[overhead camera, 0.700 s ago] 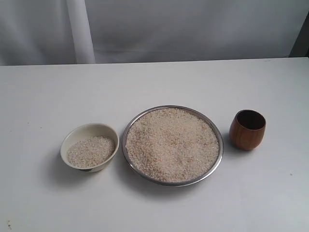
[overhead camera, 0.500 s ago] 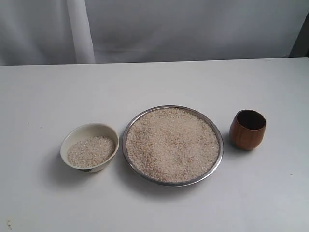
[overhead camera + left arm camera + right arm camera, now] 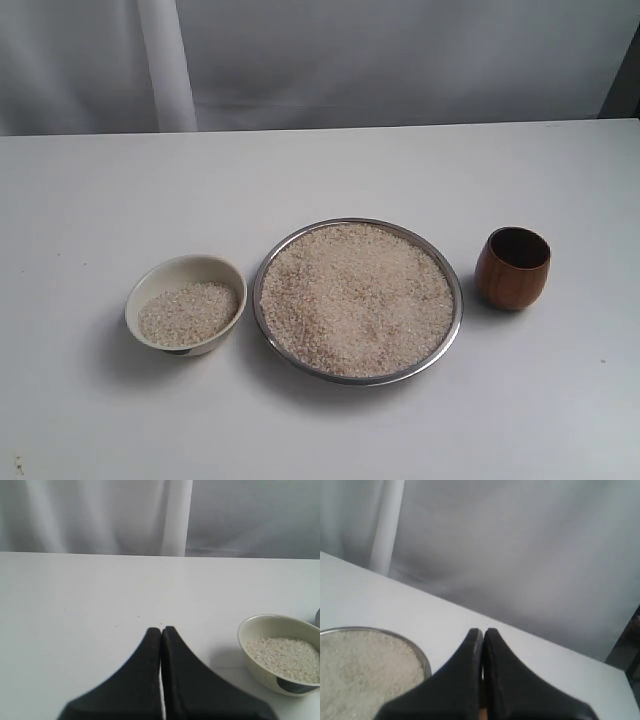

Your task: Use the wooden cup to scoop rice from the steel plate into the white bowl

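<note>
The steel plate (image 3: 457, 300) sits mid-table, heaped with rice (image 3: 355, 297). Left of it stands the white bowl (image 3: 181, 268), partly filled with rice (image 3: 189, 311). The wooden cup (image 3: 512, 267) stands upright to the plate's right, dark inside. Neither gripper shows in the exterior view. In the left wrist view my left gripper (image 3: 161, 629) is shut with nothing held, above bare table, the white bowl (image 3: 260, 625) off to one side. In the right wrist view my right gripper (image 3: 482, 631) is shut and empty, beside the plate's rim (image 3: 421, 656); the cup is mostly hidden behind its fingers.
A white table (image 3: 320, 180) carries everything, with a pale curtain backdrop (image 3: 400, 60) behind its far edge. A dark object (image 3: 625, 85) stands at the far right beyond the table. A few loose grains (image 3: 150, 622) lie on the table ahead of the left gripper.
</note>
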`<act>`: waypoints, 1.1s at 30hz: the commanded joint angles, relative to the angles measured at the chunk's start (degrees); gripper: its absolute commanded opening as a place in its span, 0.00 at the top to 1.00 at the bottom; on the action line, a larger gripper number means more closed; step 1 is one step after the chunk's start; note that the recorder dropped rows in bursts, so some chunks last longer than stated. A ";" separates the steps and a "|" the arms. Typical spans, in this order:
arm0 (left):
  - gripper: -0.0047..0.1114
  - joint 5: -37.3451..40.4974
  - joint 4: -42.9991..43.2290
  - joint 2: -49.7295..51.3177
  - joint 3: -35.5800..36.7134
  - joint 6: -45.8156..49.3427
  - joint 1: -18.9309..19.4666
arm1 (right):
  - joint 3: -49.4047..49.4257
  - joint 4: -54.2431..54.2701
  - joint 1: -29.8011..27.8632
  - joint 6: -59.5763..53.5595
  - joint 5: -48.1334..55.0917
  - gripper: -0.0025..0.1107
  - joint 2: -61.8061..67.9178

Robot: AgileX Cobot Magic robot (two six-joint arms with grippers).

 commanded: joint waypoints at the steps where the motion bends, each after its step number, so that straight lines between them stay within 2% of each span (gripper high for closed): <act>1: 0.96 -0.41 -0.26 -0.09 -0.43 -0.14 -0.21 | -3.83 -1.47 -0.05 1.05 -16.16 0.98 13.68; 5: 0.96 -0.41 -0.26 -0.09 -0.43 -0.14 -0.21 | -4.76 -0.62 -0.05 9.97 -37.05 0.98 27.36; 7: 0.96 -0.41 -0.26 -0.09 -0.43 -0.14 -0.21 | -4.76 -0.47 -0.05 13.28 -42.80 0.98 33.52; 15: 0.96 -0.41 -0.26 -0.09 -0.43 -0.14 -0.21 | -4.76 -0.28 -0.05 9.04 -52.07 0.98 59.19; 20: 0.96 -0.41 -0.26 -0.09 -0.43 -0.14 -0.21 | -4.24 -0.44 -0.05 9.04 -57.43 0.98 67.72; 23: 0.96 -0.41 -0.26 -0.09 -0.43 -0.14 -0.21 | 0.88 2.04 -0.05 9.17 -64.23 0.98 70.09; 28: 0.96 -0.41 -0.26 -0.09 -0.43 -0.14 -0.21 | 4.35 4.58 -0.05 9.57 -61.96 0.98 72.50; 33: 0.96 -0.41 -0.26 -0.09 -0.43 -0.14 -0.21 | 4.35 4.58 -0.05 9.81 -55.06 0.98 74.87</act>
